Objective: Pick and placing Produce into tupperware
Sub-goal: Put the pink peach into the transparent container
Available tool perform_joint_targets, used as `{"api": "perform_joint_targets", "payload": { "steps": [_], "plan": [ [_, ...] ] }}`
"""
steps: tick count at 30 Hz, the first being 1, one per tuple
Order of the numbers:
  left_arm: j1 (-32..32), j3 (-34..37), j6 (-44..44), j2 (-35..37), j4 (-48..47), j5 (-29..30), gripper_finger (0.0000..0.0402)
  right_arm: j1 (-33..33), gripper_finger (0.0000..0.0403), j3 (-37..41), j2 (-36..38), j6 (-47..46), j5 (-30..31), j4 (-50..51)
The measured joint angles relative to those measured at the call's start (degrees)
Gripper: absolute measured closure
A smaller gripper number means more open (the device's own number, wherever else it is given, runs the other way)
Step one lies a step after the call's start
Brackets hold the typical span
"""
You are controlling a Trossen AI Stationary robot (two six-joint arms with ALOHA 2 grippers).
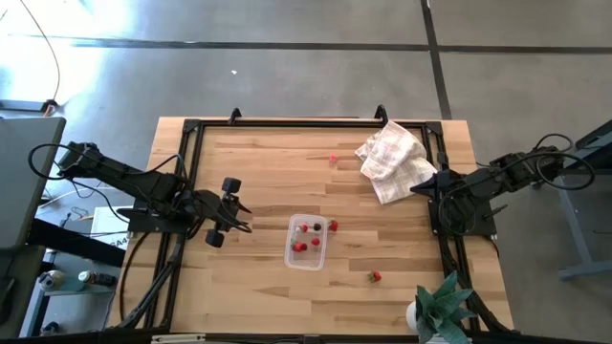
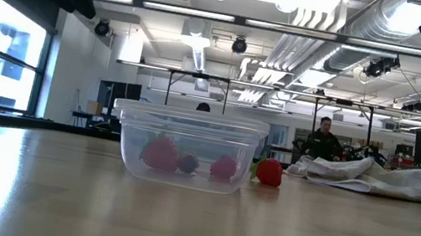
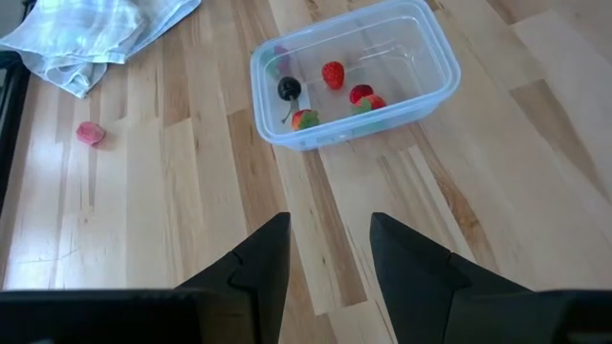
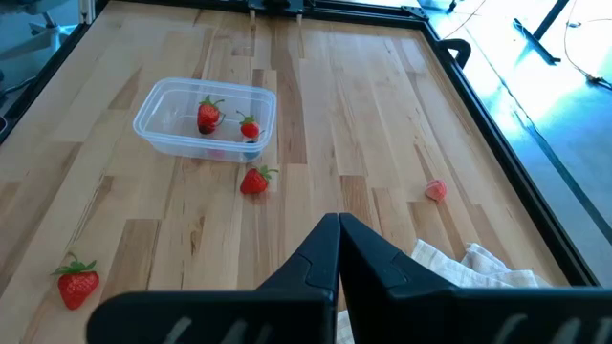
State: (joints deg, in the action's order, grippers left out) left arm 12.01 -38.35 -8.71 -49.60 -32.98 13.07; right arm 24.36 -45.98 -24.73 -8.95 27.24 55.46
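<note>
The clear tupperware (image 1: 306, 242) stands on the wooden table near its middle front, and several red pieces of produce (image 3: 333, 74) and one dark piece lie inside it. One strawberry (image 4: 254, 181) rests on the table right beside the tupperware's right side. Another strawberry (image 1: 375, 276) lies nearer the front edge, and a pink piece (image 1: 333, 160) lies toward the far edge. My left gripper (image 3: 330, 244) hovers open to the left of the tupperware with nothing between its fingers. My right gripper (image 4: 338, 229) is shut and empty at the table's right side, beside the cloth.
A crumpled white checked cloth (image 1: 394, 160) lies at the far right of the table. A green plant in a white pot (image 1: 442, 308) stands at the near right corner. A black frame (image 1: 191, 129) rims the table. A person (image 2: 324, 140) stands far behind.
</note>
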Motion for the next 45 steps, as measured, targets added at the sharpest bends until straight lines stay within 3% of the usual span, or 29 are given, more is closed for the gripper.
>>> {"api": "perform_joint_targets", "payload": {
  "steps": [8, 14, 27, 30, 38, 41, 45],
  "plan": [
    [0.0, -0.02, 0.02, 0.0, 0.01, 0.01, 0.0266, 0.02, 0.0402, 0.0, 0.0, -0.5, -0.02, -0.02],
    [0.0, -0.02, 0.02, 0.0, -0.01, 0.01, 0.0266, 0.0, 0.0402, 0.0, 0.0, -13.66, -0.03, -2.09],
    [0.0, -0.04, 0.02, 0.0, -0.01, 0.01, 0.0266, 0.0, 0.0402, 0.0, -0.13, -29.8, -0.87, -18.13],
    [0.0, -0.04, 0.04, 0.0, -0.01, 0.01, 0.0266, 0.02, 0.0402, 0.0, -0.38, -27.1, -0.78, -29.54],
    [0.0, -0.04, 0.02, -0.02, -0.03, 0.03, 0.0266, 0.0, 0.0402, -0.06, -3.25, -3.57, 3.59, -66.41],
    [0.0, -0.04, 0.03, -0.02, -0.03, 0.03, 0.0266, -0.02, 0.0402, -1.8, -5.18, 0.87, 7.64, -69.13],
    [0.0, -0.04, 0.04, -0.02, -0.03, 0.03, 0.0266, -2.04, 0.0402, -8.34, -9.43, 1.99, 11.24, -62.52]
  ]
}}
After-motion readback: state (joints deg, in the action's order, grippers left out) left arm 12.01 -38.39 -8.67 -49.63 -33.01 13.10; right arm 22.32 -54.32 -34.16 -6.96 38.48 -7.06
